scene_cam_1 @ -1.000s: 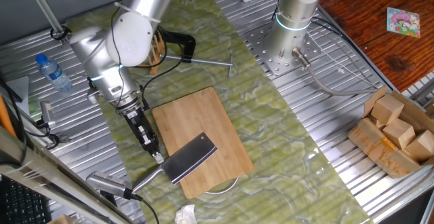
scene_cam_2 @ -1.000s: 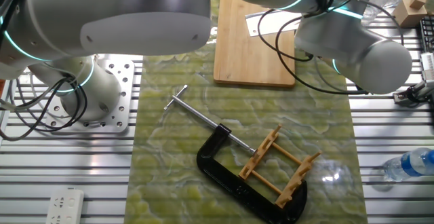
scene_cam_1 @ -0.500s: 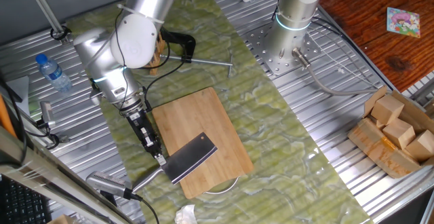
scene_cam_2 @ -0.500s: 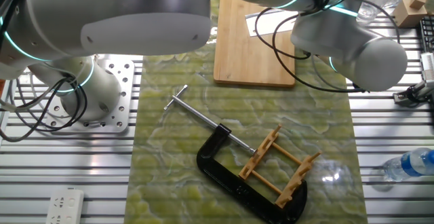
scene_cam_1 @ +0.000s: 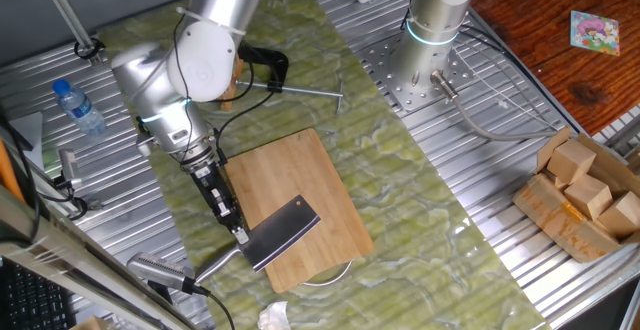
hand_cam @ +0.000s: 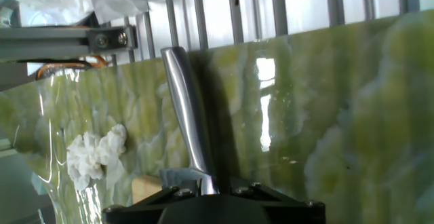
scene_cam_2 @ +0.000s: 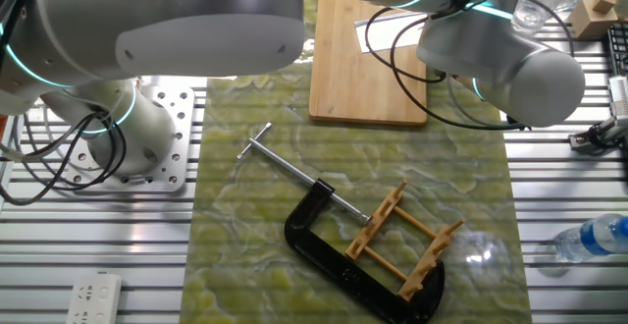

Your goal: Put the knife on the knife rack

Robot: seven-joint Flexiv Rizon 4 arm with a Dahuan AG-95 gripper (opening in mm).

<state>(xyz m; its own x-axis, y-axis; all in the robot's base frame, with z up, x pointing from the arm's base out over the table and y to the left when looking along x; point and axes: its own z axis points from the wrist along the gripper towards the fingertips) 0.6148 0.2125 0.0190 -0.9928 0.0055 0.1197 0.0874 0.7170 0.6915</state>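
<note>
The knife, a cleaver with a dark grey blade [scene_cam_1: 282, 233] and a silver handle [scene_cam_1: 214, 266], lies on the near end of the bamboo cutting board [scene_cam_1: 300, 185], with its handle sticking off the board. My gripper [scene_cam_1: 240, 236] is down at the neck where handle meets blade. In the hand view the handle [hand_cam: 184, 108] runs up from between my fingertips [hand_cam: 207, 191]. The jaws stand close on either side of it, and I cannot tell whether they grip it. The wooden knife rack [scene_cam_2: 402, 242] stands inside the black C-clamp [scene_cam_2: 329, 255]; the arm mostly hides the rack [scene_cam_1: 231, 73] in one fixed view.
The clamp's steel rod [scene_cam_2: 289, 167] lies across the green mat. A water bottle [scene_cam_1: 78, 107] stands at the left, a crumpled tissue [hand_cam: 91, 157] lies near the handle, and a box of wooden blocks [scene_cam_1: 585, 195] is at the right. The robot base [scene_cam_1: 425, 65] stands at the back.
My gripper has moved slightly towards the knife's neck. The knife, rack and clamp have not moved.
</note>
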